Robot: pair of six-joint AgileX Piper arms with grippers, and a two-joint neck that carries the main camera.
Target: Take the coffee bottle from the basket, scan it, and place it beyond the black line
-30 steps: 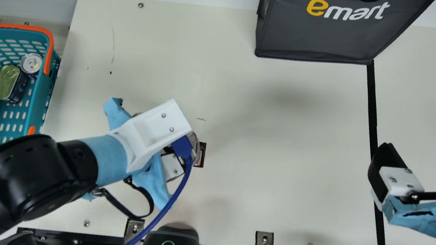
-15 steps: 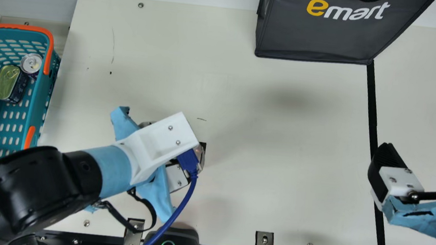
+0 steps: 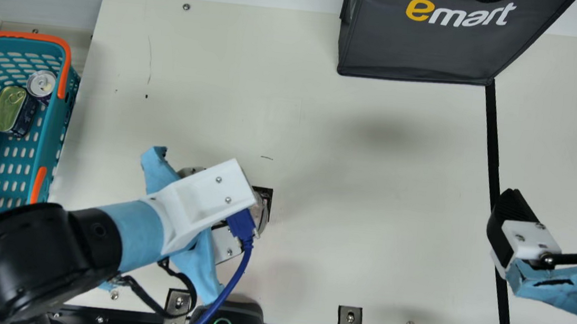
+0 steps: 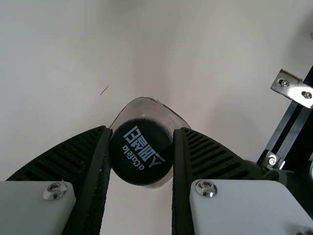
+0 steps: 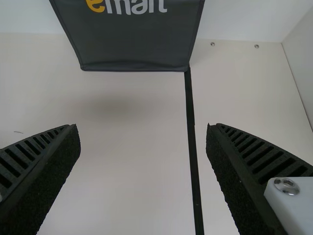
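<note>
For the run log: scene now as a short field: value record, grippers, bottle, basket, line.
left gripper: jaws shut on bottle
right gripper: jaws open, nothing between them
bottle: clear, round black cap; out of basket, basket side of line
basket: teal plastic, orange handles; holds round silver-topped can, rectangular tin with green-gold lid
line: black strip on cream table
placement: not yet done

In the main view, the left wrist mount [image 3: 200,204] partly hides the coffee bottle [image 3: 262,216]; edges crop the basket [image 3: 52,128] and bag [image 3: 421,48].
</note>
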